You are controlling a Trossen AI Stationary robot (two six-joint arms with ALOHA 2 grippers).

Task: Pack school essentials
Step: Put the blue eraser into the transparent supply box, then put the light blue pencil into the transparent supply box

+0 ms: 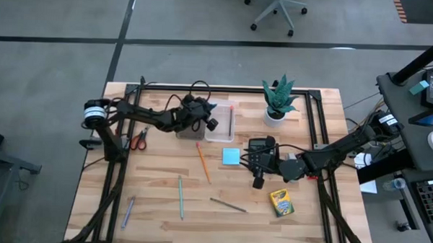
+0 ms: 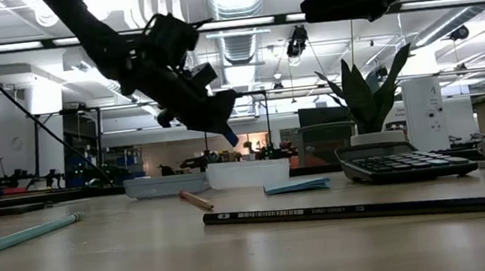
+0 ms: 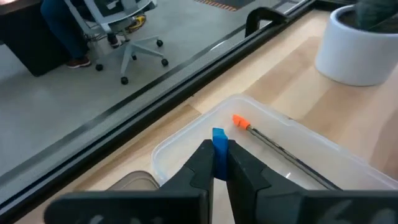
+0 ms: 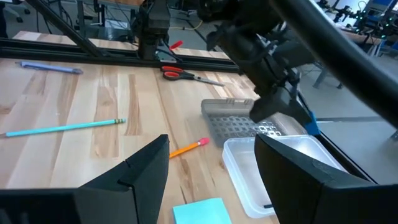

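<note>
My left gripper [image 1: 211,123] hangs over the clear plastic box [image 1: 221,122], shut on a blue eraser [image 3: 219,144]. A pencil with an orange end [image 3: 267,142] lies inside the box. My right gripper [image 4: 211,180] is open and hovers by the light-blue sticky pad [image 1: 231,157] and a black calculator [image 1: 259,147], touching nothing. Flat on the table lie an orange pencil [image 1: 203,163], a green pencil [image 1: 180,196], a blue pen [image 1: 128,211], a grey pencil [image 1: 228,205], red-handled scissors [image 1: 138,138] and the crayon box [image 1: 281,203]. My left gripper pinches the blue eraser between its two fingertips [image 3: 202,158], and the eraser's free end [image 3: 218,133] sticks out past them. The fingers slant downward from the table's left. The eraser is lifted clear above the clear box, as the low view shows [image 2: 230,137].
A potted plant [image 1: 278,102] stands at the far edge, right of the box. A grey tray [image 4: 233,118] lies beside the box on the left. Black frame rails [image 1: 117,168] run along the table's sides. Bare wood shows at the near middle.
</note>
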